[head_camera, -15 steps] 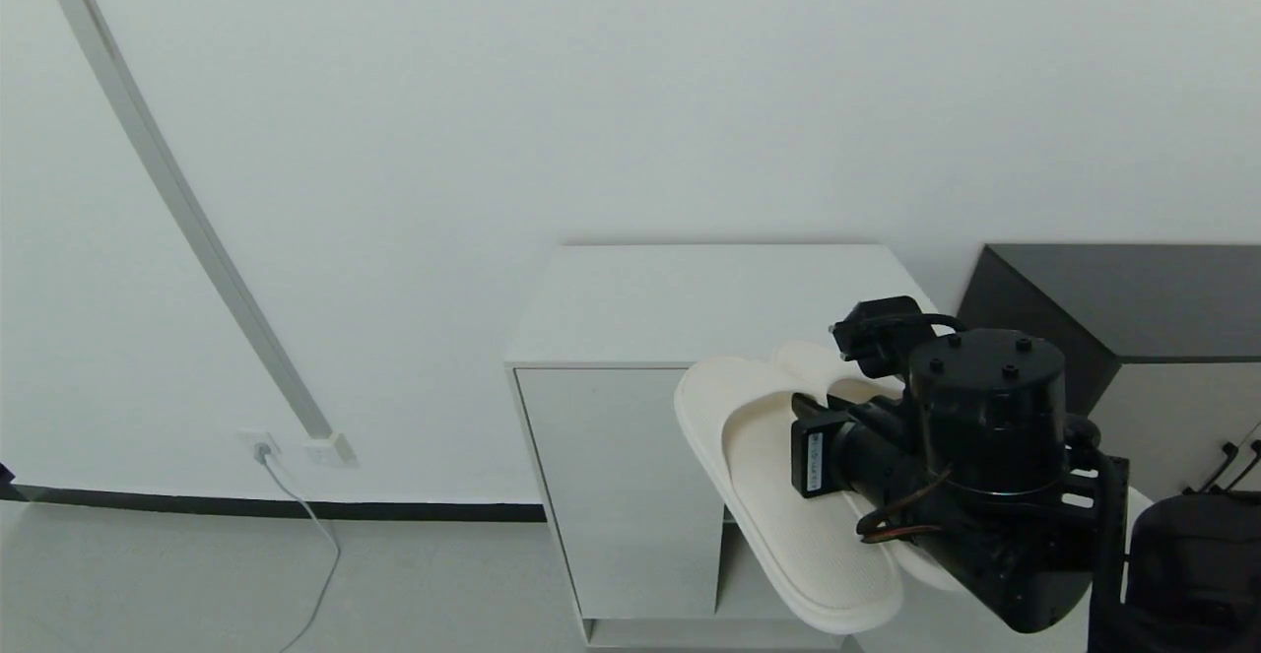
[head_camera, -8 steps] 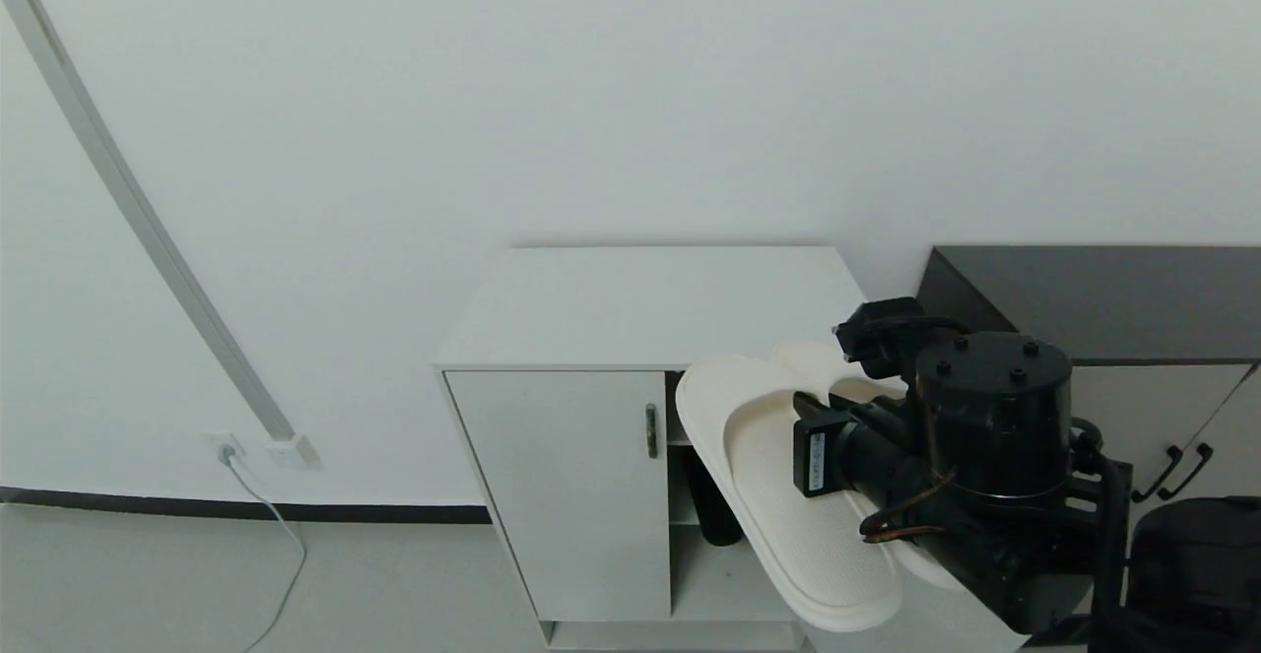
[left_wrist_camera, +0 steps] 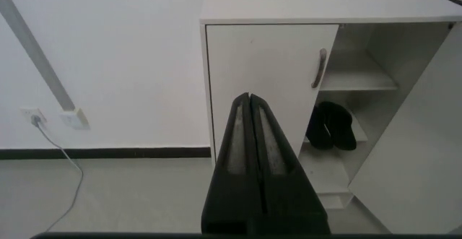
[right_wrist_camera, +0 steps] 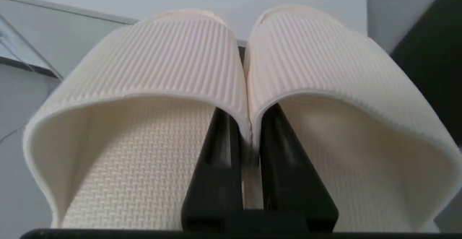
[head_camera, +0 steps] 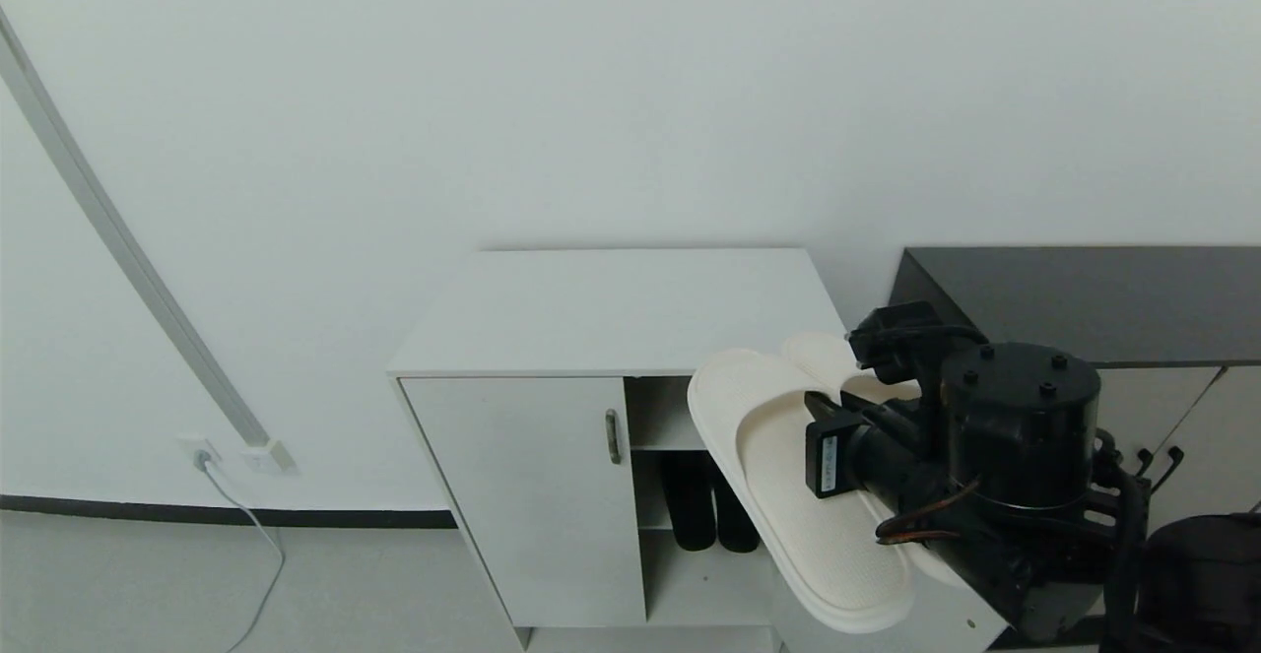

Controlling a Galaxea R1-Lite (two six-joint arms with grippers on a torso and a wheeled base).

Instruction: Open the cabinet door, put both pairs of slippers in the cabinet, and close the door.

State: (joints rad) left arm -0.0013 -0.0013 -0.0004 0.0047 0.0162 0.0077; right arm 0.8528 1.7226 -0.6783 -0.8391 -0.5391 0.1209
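A white cabinet (head_camera: 611, 308) stands against the wall with its left door (head_camera: 522, 495) shut and its right door (head_camera: 946, 619) swung open. A black pair of slippers (head_camera: 701, 515) stands on the lower shelf inside, and the left wrist view also shows this black pair (left_wrist_camera: 332, 127). My right gripper (right_wrist_camera: 249, 127) is shut on the cream pair of slippers (right_wrist_camera: 180, 87), pinching their touching inner walls. It holds the cream slippers (head_camera: 788, 495) in the air just in front of the open compartment. My left gripper (left_wrist_camera: 250, 102) is shut on nothing, low and facing the shut door.
A black-topped cabinet (head_camera: 1084, 298) adjoins the white one on the right. On the wall to the left, a slanted grey cable duct (head_camera: 118, 239) runs down to a socket with a cable (head_camera: 202, 456) that trails onto the bare floor.
The head camera has shifted, so the cabinet sits further left in the picture and its open compartment with the black slippers has come into view. The right gripper still holds the cream slippers.
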